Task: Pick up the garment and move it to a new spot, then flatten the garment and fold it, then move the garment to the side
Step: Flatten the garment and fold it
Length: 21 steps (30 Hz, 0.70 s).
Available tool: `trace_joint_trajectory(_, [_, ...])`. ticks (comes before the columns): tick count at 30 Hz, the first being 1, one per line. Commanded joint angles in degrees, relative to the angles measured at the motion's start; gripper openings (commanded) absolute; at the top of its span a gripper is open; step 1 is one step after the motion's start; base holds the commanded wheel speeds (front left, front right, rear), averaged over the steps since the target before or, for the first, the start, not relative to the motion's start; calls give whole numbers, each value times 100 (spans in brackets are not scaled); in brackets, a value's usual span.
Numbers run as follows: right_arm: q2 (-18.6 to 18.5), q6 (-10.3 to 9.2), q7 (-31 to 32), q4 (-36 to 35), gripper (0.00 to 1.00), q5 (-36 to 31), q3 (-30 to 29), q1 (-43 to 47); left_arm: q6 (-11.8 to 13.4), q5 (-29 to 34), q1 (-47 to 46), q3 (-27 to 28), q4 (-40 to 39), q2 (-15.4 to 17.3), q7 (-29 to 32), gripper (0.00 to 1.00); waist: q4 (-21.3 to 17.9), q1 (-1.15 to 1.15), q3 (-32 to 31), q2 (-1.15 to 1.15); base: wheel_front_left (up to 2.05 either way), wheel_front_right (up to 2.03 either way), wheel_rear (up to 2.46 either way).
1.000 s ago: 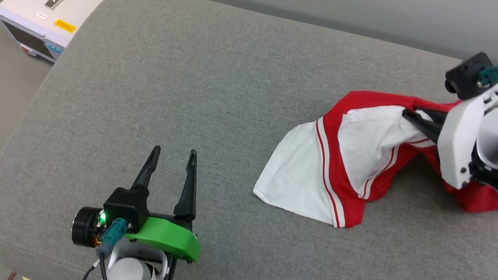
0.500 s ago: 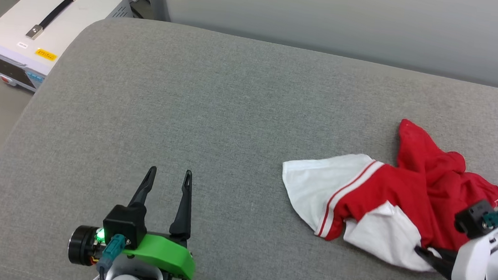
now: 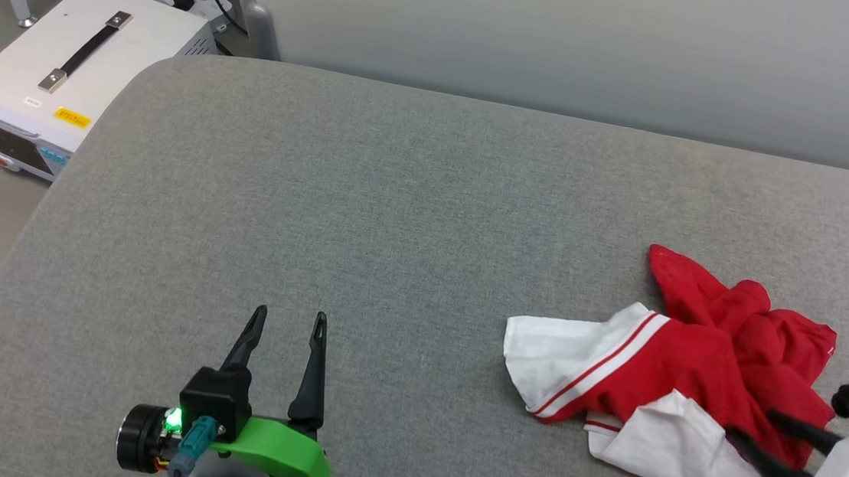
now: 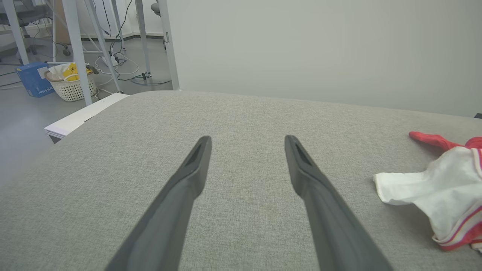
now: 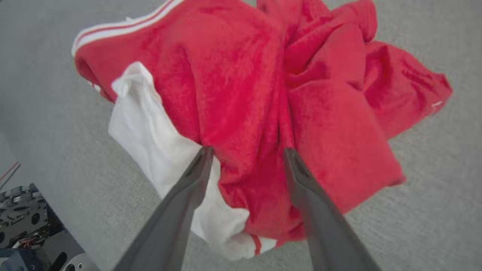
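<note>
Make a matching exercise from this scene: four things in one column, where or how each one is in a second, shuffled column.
1 garment
2 left gripper
3 right gripper
4 white case

A open, over bare cushion
B beside the cushion's far left corner
C crumpled on the cushion's right side
D open, at the red cloth

Pairs: 1-C, 2-A, 3-D, 4-B

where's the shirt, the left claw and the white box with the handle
shirt [image 3: 698, 362], head view, on its crumpled red middle
left claw [image 3: 290, 313], head view, midway between its two fingertips
white box [image 3: 101, 72], head view, on its flat top beside the handle
</note>
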Motion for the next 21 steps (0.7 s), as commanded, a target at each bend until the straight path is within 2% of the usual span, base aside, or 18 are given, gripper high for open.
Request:
trace_joint_trajectory(1, [-38,-4,-150,-80,100,-100,-243,19,-32,63,93,14,10,-15,-34,100,-26,0,-73,0,0,0,0])
trace_joint_trajectory(6, [-236,-4,-260,-421,100,-424,-1133,-52,-47,101,136,28,-29,-15,-34,100,-45,0,-142,0,0,0,0])
trace_joint_trajectory(11, [-390,-4,254,-689,100,-796,-1883,-206,-64,123,118,42,-79,-15,-34,100,-44,0,-107,0,0,0,0])
trace_joint_trajectory(13, [-392,-4,638,-745,100,-826,-2094,-273,-75,128,91,44,-100,-15,-34,100,-31,0,-60,0,0,0,0])
trace_joint_trajectory(14, [-415,-4,1448,-722,100,-860,-2251,-391,-82,126,30,35,-139,-15,-34,100,4,0,39,0,0,0,0])
trace_joint_trajectory(17, [-402,-4,2252,-654,100,-881,-2305,-506,-80,113,-32,27,-174,-15,-34,100,41,0,161,0,0,0,0])
trace_joint_trajectory(21, [-196,-4,3219,-441,100,-905,-2277,-601,-60,67,-143,-33,-224,-15,-34,100,142,0,368,0,0,0,0])
